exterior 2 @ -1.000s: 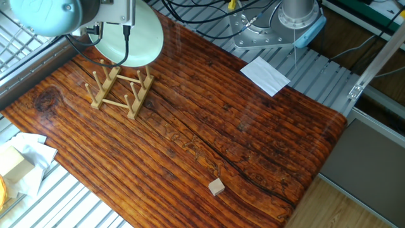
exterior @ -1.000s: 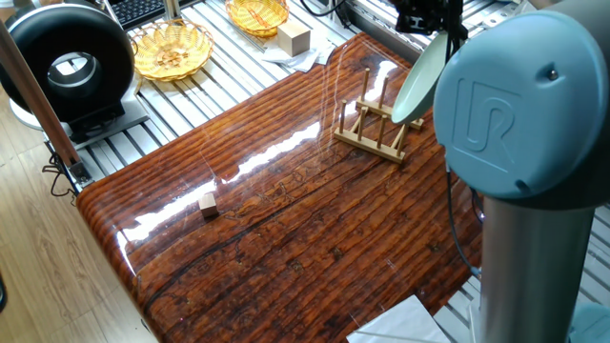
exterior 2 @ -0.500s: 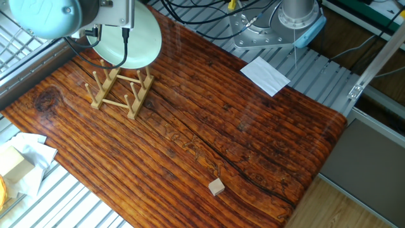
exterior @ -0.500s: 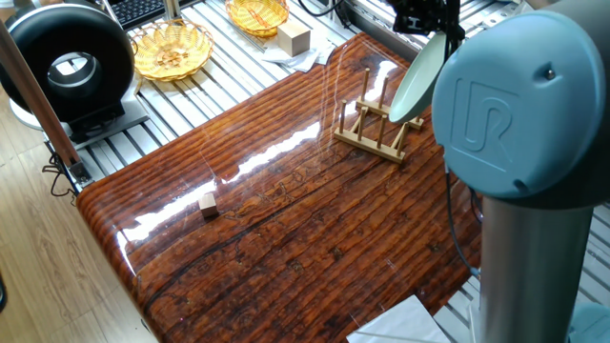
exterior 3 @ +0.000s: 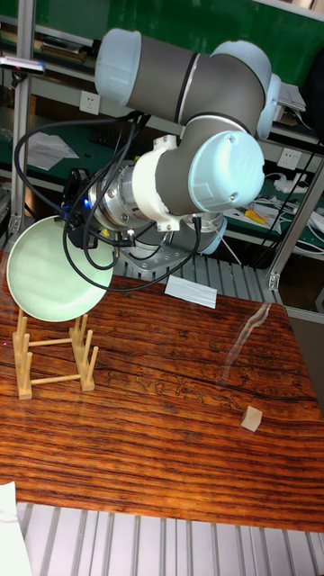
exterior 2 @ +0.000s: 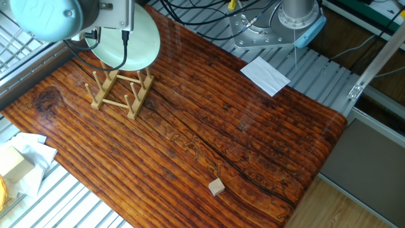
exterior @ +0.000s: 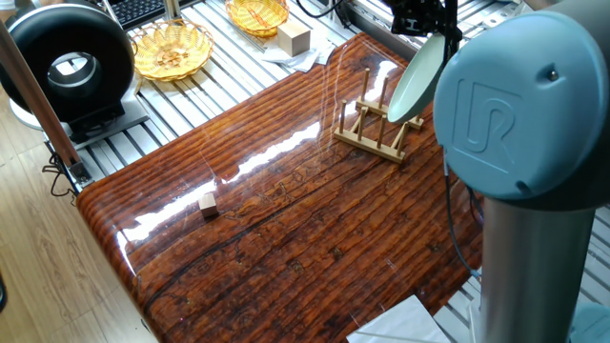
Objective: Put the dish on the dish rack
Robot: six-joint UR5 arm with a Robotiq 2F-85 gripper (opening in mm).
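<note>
The dish (exterior 3: 49, 270), a pale mint-green plate, hangs tilted on its edge with my gripper (exterior 3: 79, 234) shut on its upper rim. In one fixed view the dish (exterior: 419, 81) shows edge-on below the black gripper (exterior: 421, 17). The dish rack (exterior 3: 54, 355), light wood with upright pegs, stands on the table right under it. The dish's lower rim is level with the peg tops; whether they touch I cannot tell. In the other fixed view the dish (exterior 2: 136, 41) overhangs the far side of the dish rack (exterior 2: 120, 92), and the arm's joint hides the gripper.
A tiny wooden cube (exterior: 208, 204) lies near the table's other end. Two wicker baskets (exterior: 172, 48) and a wooden block (exterior: 294, 38) sit beyond the table edge. White paper (exterior 2: 264, 75) lies by the arm's base. The arm's big joint (exterior: 519, 95) blocks the near right.
The gripper and the dish have shifted slightly, to the left in the other fixed view, staying over the rack. The rack and the cube have not moved.
</note>
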